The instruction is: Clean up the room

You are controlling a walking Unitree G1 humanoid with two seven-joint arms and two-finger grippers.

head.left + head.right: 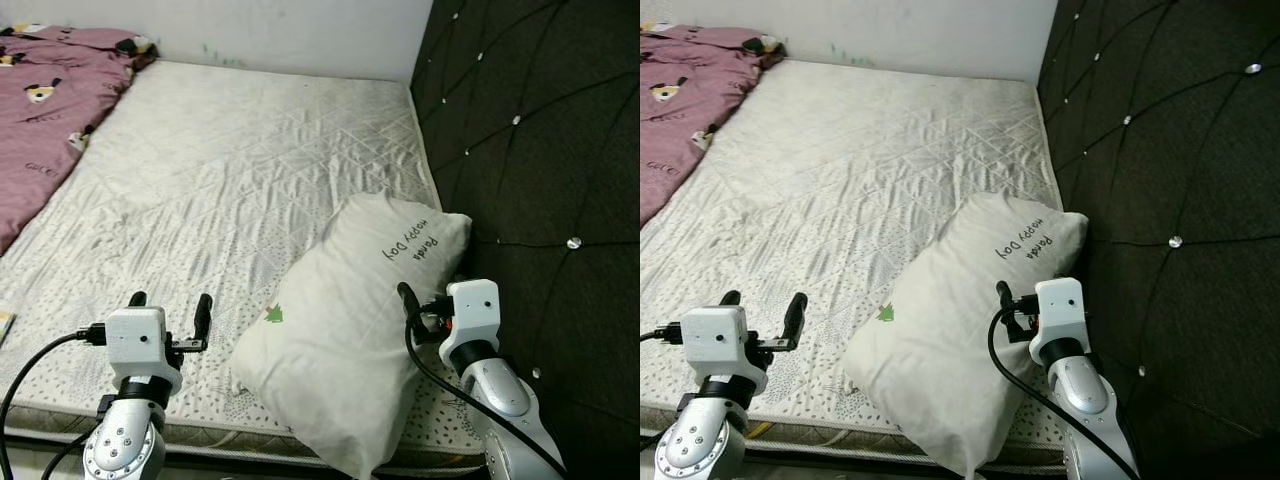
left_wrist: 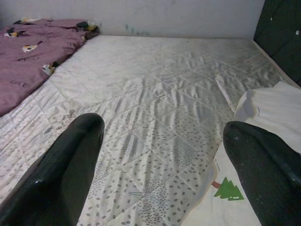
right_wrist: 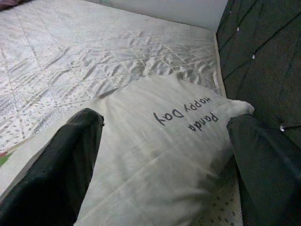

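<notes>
A white pillow (image 1: 345, 330) printed with "Panda Happy Day" and a small green tree lies at the near right of the bare mattress (image 1: 230, 170), against the dark headboard (image 1: 540, 150). My right gripper (image 3: 162, 155) is open at the pillow's near right side, and its fingers (image 3: 66, 169) straddle the pillow top. I cannot tell whether they touch it. My left gripper (image 1: 170, 308) is open and holds nothing. It hovers over the mattress just left of the pillow's (image 2: 268, 108) near corner.
A purple patterned blanket (image 1: 50, 110) is bunched at the mattress's far left. A light wall (image 1: 300, 30) runs behind the bed. The tufted headboard closes off the right side. The mattress's front edge (image 1: 250, 430) is right below my arms.
</notes>
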